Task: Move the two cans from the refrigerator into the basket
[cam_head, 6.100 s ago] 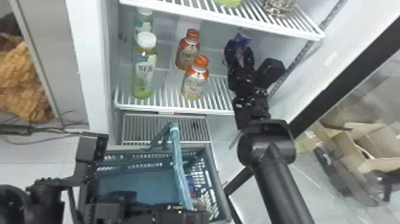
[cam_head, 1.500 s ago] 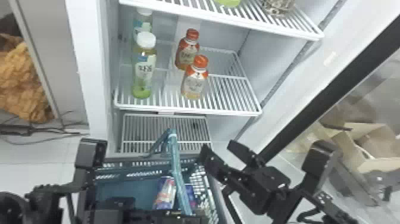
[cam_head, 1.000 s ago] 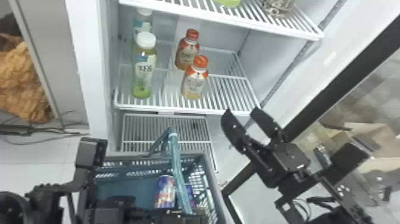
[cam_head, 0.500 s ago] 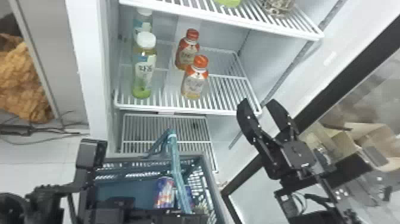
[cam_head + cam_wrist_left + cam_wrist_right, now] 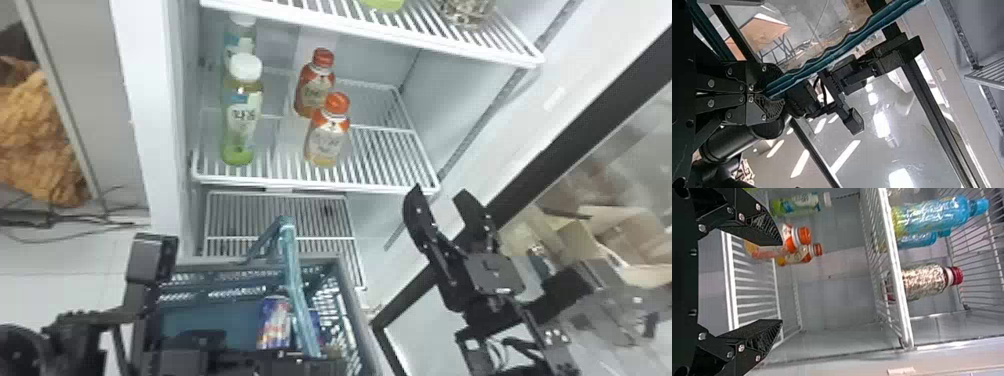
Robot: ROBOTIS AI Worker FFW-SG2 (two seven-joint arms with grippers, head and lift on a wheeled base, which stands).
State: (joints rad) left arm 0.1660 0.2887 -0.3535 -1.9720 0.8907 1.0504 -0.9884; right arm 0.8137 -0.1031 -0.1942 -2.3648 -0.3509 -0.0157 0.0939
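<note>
- Left gripper (image 5: 765, 94) pinches the ribbed blue handle (image 5: 294, 272), likely steadying the blue slatted plastic basket (image 5: 210, 317).
- Inside lie a red-and-blue metal can (image 5: 274, 322) and, partly behind the handle, seemingly the second can (image 5: 315, 322).
- Right gripper (image 5: 781, 282) is wide and empty, presumably finished.

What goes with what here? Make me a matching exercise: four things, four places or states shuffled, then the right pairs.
Things
1. Left gripper
2. Right gripper
3. Red, blue and silver can
4. Front orange-capped bottle

Places or states
A. Standing on a refrigerator shelf
B. Inside the basket
C. Shut on the teal handle
D. Open, holding nothing

Right pairs: 1-C, 2-D, 3-B, 4-A
</note>
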